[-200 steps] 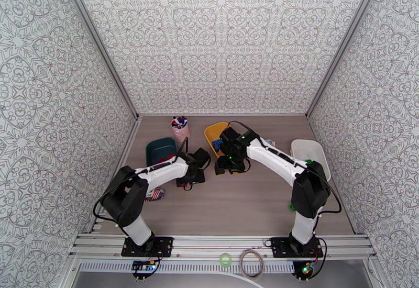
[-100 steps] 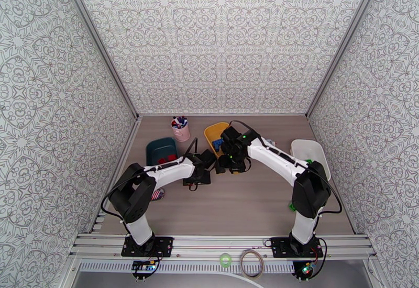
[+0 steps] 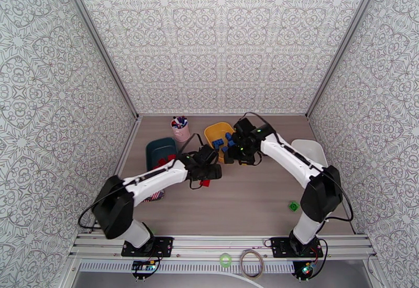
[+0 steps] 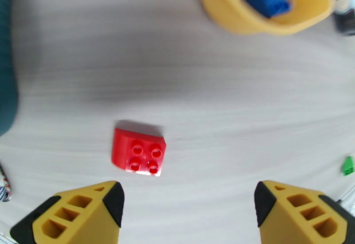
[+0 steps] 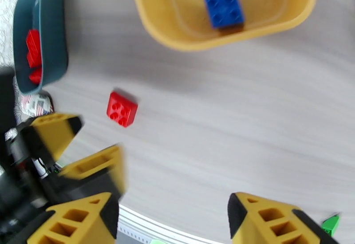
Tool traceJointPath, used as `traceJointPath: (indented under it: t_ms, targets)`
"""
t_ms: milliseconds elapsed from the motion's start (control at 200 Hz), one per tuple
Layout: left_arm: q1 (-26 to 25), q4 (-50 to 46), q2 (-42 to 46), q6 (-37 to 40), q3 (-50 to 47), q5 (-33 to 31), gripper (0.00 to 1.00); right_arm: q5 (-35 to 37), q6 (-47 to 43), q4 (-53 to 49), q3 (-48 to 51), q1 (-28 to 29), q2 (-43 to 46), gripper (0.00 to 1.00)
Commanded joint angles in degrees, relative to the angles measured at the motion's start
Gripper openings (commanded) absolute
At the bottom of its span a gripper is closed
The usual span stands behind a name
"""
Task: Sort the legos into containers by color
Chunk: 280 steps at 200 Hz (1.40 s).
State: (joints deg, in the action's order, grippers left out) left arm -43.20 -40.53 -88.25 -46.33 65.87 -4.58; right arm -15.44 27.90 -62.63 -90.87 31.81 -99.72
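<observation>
Red, square, studs up: lies loose on the bare counter (image 4: 266, 107) as the one lego (image 4: 138, 151) between teal tray (image 5: 53, 63) and yellow tray (image 5: 177, 41). Belongs, judging by the red legos (image 5: 32, 49) gathered there, in the teal one. Hangs the left claw (image 4: 188, 196) just short of it, spread wide and empty, probably lining up a pinch. Keeps the right claw (image 5: 173, 214) apart and empty too, near the blue legos (image 5: 224, 7). Shows no long axis; sits slightly skewed, nearer one finger.
</observation>
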Motion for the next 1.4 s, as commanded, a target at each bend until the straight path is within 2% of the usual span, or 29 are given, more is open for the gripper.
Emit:
traceJointPath:
  t_ms: [0,155,270,525,725,945,1395]
  targets:
    - [2.0,-7.4,5.3,-1.8,1.4,-3.0,0.85,-1.7,-3.5,0.9,-1.8,0.0,-1.3,0.69]
    - [7.1,-13.6,12.8,-4.2,1.3,-4.3,0.87,-2.9,-6.0,0.6,-3.8,3.3,-5.4,0.68]
    - [13.7,-18.5,18.0,-5.1,1.1,-3.3,0.89,-2.1,-8.0,0.7,-5.8,7.0,-9.0,0.68]
    - [33.3,-22.5,28.7,-2.7,-2.7,5.5,0.94,-1.7,-11.2,0.4,-15.4,12.7,-21.4,0.71]
    - [43.9,-22.8,31.6,0.4,-6.0,13.4,0.98,-2.6,-11.3,0.5,-23.8,14.5,-30.5,0.72]
    - [49.2,-23.5,33.0,2.0,-7.6,16.4,0.99,-3.9,-11.4,0.1,-27.6,15.6,-35.5,0.73]
    - [52.4,-22.5,31.5,4.4,-8.6,18.2,0.99,-4.9,-8.3,5.3,-15.8,19.2,-31.0,0.73]
